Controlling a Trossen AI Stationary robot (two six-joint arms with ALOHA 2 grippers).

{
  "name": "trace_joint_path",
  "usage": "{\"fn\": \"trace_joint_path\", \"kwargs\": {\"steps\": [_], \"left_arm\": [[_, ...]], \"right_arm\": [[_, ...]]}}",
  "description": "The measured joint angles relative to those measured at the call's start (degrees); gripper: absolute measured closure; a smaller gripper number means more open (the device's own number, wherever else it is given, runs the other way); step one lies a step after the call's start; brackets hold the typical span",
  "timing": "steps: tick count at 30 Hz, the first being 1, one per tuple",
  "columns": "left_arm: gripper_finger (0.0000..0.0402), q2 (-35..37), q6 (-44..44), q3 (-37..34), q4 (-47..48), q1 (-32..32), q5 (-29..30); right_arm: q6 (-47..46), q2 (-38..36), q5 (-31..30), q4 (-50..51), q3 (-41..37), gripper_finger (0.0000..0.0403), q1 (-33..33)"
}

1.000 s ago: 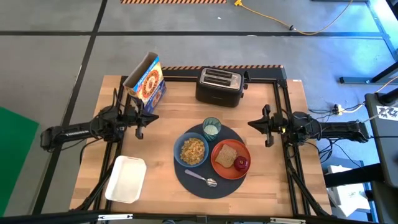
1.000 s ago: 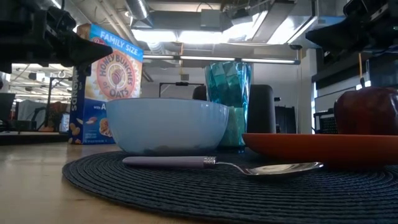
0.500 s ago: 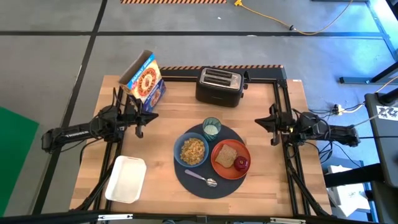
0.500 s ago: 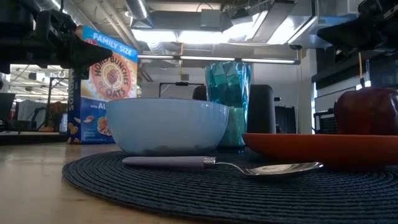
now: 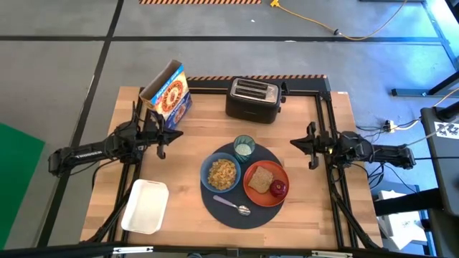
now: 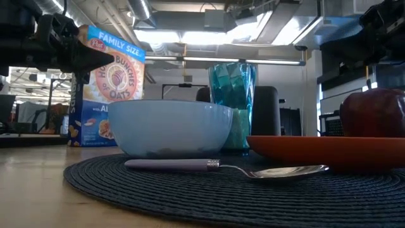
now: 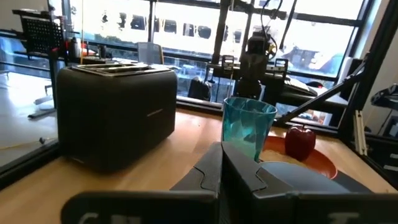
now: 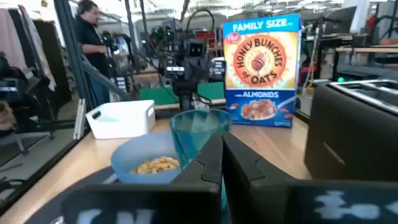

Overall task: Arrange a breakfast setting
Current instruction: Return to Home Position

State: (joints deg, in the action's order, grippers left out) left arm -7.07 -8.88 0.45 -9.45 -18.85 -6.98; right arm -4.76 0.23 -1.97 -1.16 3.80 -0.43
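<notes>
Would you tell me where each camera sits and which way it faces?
High view: above the table, facing straight down; both arms show, with left tool and right tool.
Low view: at tabletop height, level across the round dark mat past metal spoon and blue bowl; dark arm parts at the upper corners.
Left wrist view: on the left arm, facing toaster, teal glass, red apple; its shut tool shows.
Right wrist view: on the right arm, facing cereal box, white tub; its shut tool shows.
Shared: both wrist views see the teal glass.
</notes>
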Motion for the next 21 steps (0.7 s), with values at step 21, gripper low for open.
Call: {"fn": "trace_joint_path", "kwargs": {"steps": [21], "left_arm": [[0.0401, -0.02, 4.63, 0.0, 5.53, 4.57, -0.69]], "right_arm": [[-0.87, -0.07, 3.07, -6.48, -3.37, 0.0403, 0.02]]}}
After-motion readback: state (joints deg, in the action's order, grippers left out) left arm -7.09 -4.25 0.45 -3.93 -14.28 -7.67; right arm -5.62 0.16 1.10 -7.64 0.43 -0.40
